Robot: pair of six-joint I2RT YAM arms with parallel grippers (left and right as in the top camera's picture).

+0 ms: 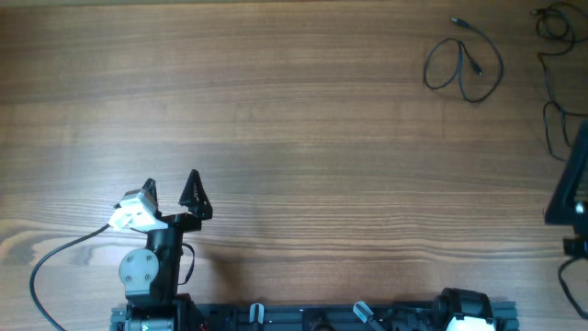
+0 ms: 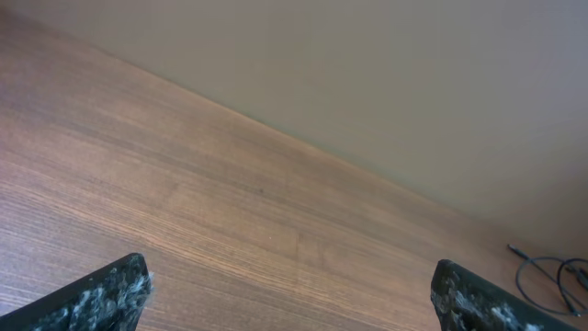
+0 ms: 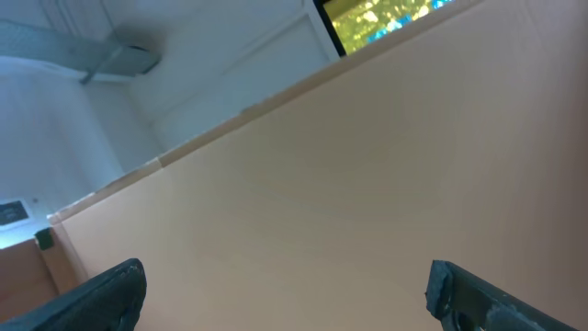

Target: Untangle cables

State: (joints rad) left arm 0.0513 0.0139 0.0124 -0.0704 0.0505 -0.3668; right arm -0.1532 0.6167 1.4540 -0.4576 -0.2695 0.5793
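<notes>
Cables at the start of untangling. The cables lie in the far right corner of the table (image 1: 276,110). One loose loop (image 1: 458,66) with small plug ends sits apart from a denser bunch (image 1: 554,28) at the very right edge; the left wrist view catches only a corner of cord (image 2: 551,274). The right arm (image 1: 568,184) stands just beside the bunch. The right gripper (image 3: 285,296) faces a plain panel (image 3: 367,165), its jaws spread wide and empty. The left gripper (image 1: 172,184) waits at the near left, well apart from everything, its jaws likewise wide and empty. The first reach probably suits the right arm: tilt the wrist down until the cords come into its own view, then pinch a single outer strand or plug end, not the knot, and draw it slowly away.
</notes>
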